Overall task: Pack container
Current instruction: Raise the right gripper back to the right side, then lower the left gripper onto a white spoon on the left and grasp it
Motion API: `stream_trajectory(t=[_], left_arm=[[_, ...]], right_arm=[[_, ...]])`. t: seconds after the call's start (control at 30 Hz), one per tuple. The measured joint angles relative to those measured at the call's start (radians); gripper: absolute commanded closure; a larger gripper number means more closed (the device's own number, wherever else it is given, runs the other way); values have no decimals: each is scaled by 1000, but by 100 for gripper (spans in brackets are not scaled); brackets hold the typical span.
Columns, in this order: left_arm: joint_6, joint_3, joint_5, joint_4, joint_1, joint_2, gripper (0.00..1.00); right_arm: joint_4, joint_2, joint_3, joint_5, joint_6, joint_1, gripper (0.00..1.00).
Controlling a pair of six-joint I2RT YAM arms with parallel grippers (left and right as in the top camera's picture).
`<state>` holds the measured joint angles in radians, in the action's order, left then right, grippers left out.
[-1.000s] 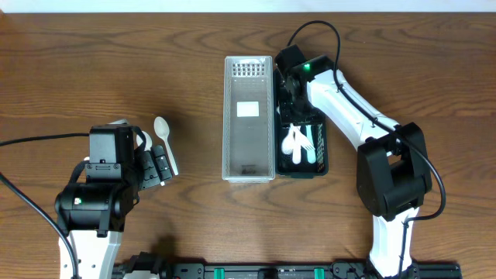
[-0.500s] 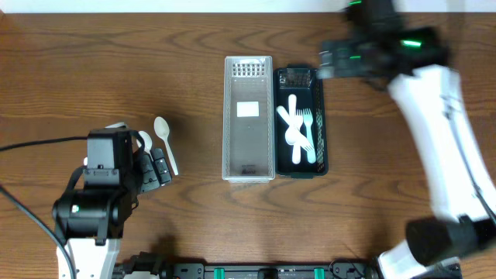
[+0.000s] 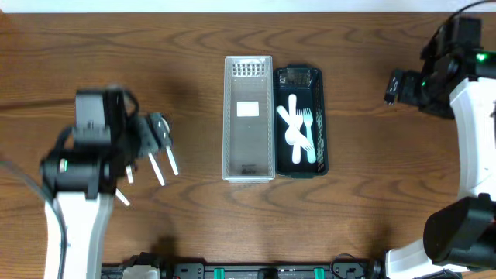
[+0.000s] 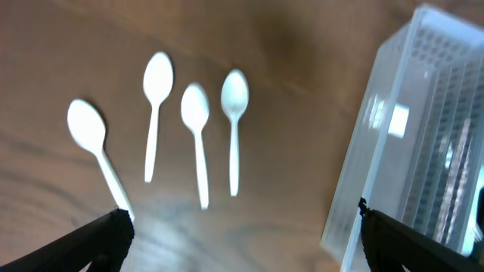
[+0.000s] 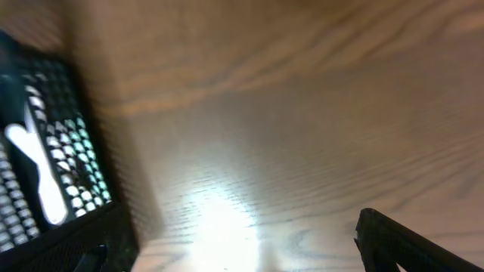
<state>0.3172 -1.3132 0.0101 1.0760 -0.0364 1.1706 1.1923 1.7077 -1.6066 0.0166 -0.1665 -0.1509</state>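
Step (est.): spoon pickup. 4 spoons (image 4: 195, 128) loose on tabletop (image 4: 68, 38), L of clear bin (image 3: 249, 147). L pincer (image 4: 242, 219) wide open, empty, above them. R pincer (image 5: 238, 227) open, empty. Next: descend, straddle one spoon.

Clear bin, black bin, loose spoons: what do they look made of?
Clear bin: translucent plastic, fairly glossy; light glints on its slotted walls and the table tone shows through. Black bin: dark perforated mesh, matte; metal or plastic, the look leaves it open. Spoons: probably moulded white plastic, thin and evenly coloured, though the view is blurred.
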Motion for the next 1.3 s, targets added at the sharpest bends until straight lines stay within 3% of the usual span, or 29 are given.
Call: stream_trajectory(t=[0.2, 0.4, 0.67, 1.3], left_arm=[[35, -82, 5, -15, 0, 264, 2], [85, -81, 5, -29, 0, 454, 2], [113, -24, -26, -135, 0, 598, 2], [124, -18, -79, -206, 0, 799, 2]], right_arm=[[-92, 0, 156, 20, 3, 0, 1], [-122, 0, 195, 45, 3, 0, 1], [-125, 0, 195, 56, 3, 0, 1], [-125, 0, 195, 56, 3, 0, 1]])
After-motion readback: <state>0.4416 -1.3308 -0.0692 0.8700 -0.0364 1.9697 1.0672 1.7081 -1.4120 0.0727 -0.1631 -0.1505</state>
